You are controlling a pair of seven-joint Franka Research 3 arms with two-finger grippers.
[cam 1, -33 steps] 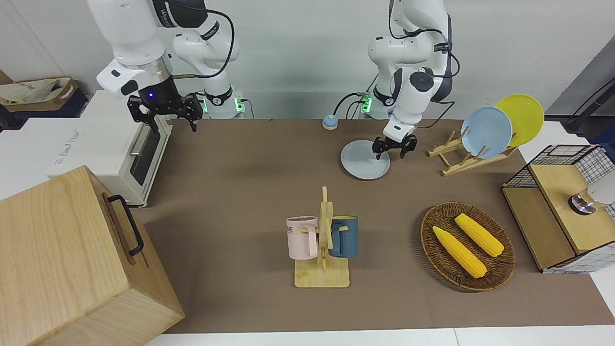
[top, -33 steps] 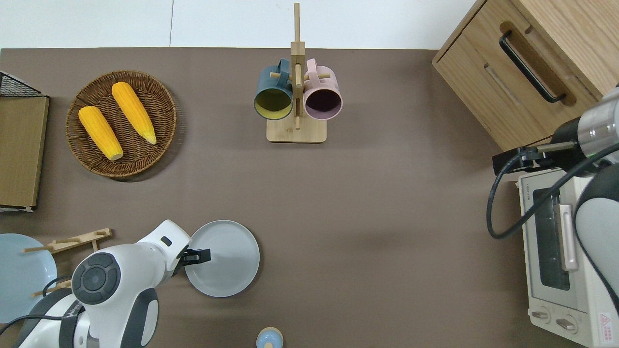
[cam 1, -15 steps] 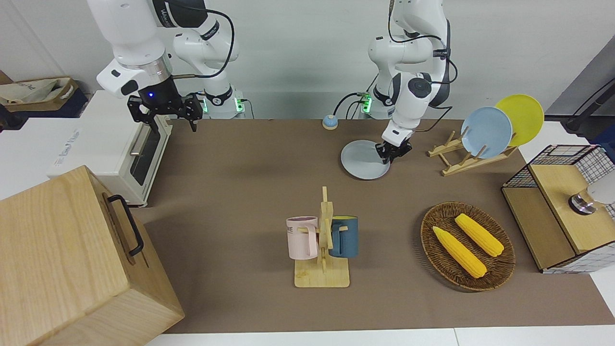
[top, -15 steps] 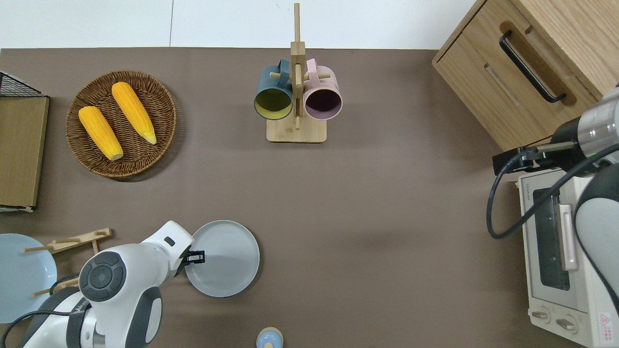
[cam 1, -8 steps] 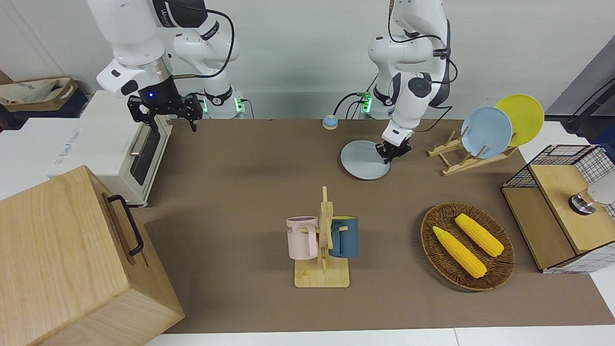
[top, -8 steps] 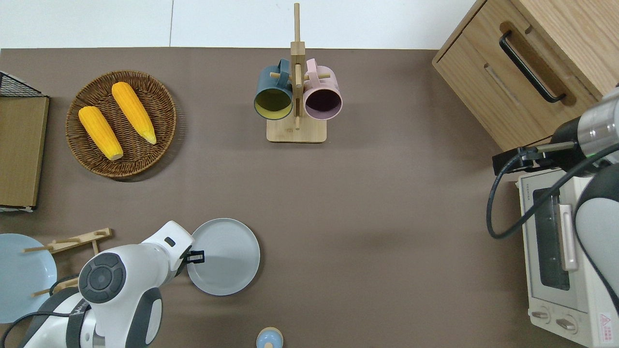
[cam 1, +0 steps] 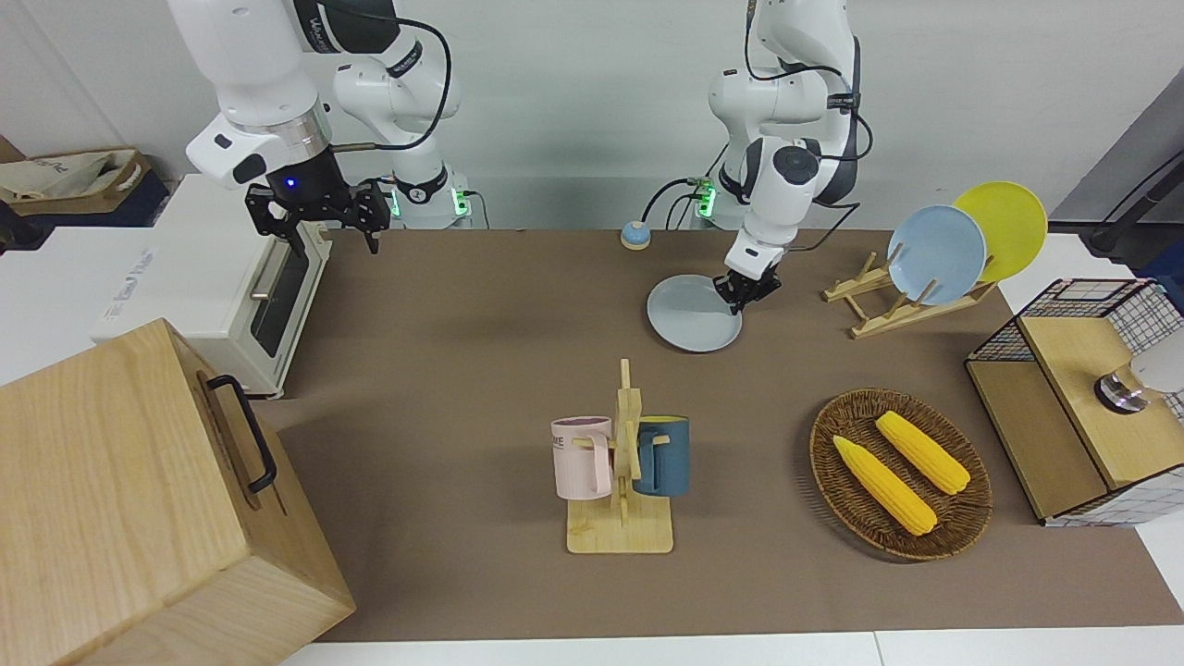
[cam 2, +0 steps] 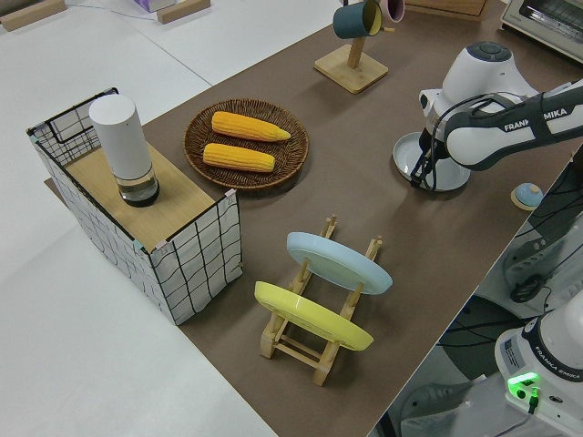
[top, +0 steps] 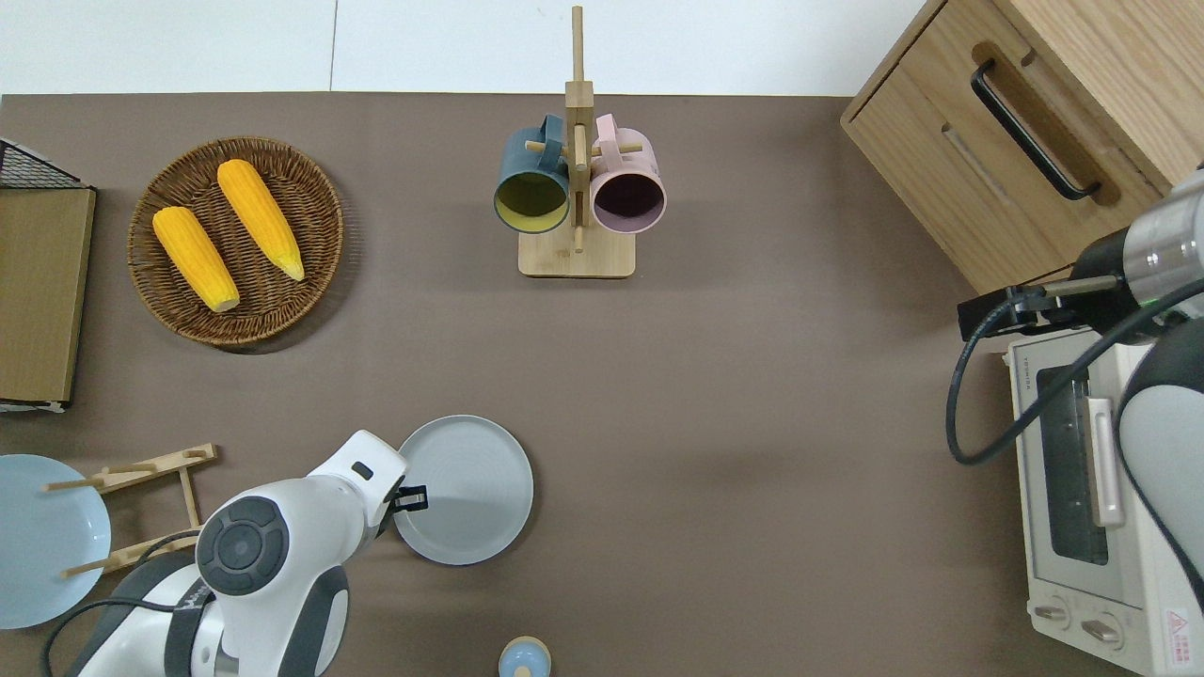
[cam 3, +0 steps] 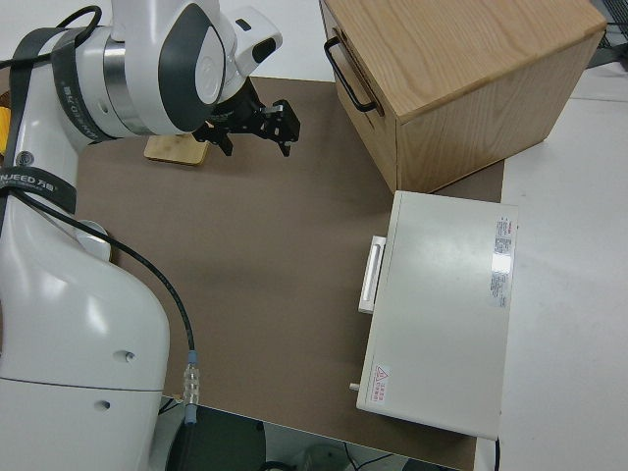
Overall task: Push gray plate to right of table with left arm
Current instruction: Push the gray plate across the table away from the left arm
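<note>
Left arm mid-move, with most of the desk to go: your left end effector (top: 414, 496), fingers drawn together and gripping the rim of the gray plate (top: 475, 489), sat low. It held the side of the rim that faced the left arm's end of the desk (top: 752, 423). The plate lay flat on the brown mat in the lower middle of the overhead frame and the upper middle of the front frame. It was well apart from the toaster oven (top: 1082, 489) at the right arm's end. The right end effector (cam 1: 319, 227) was parked with its fingers spread.

The likeliest trouble was at the point of contact. The rim looked low and rounded, so if you had gripped a touch high, the fingers could have slid off it and skated across the plate. A pull off the plate's centre line would probably have twisted it out of the fingers. It might then have veered toward the mug rack (top: 576, 202) at the top of the frame, or toward the small blue button (top: 524, 658) at the bottom edge.

The run ahead looked long for that arm, so its reach may have given out early. Had you moved too far near the end, the plate could have slid into the oven
</note>
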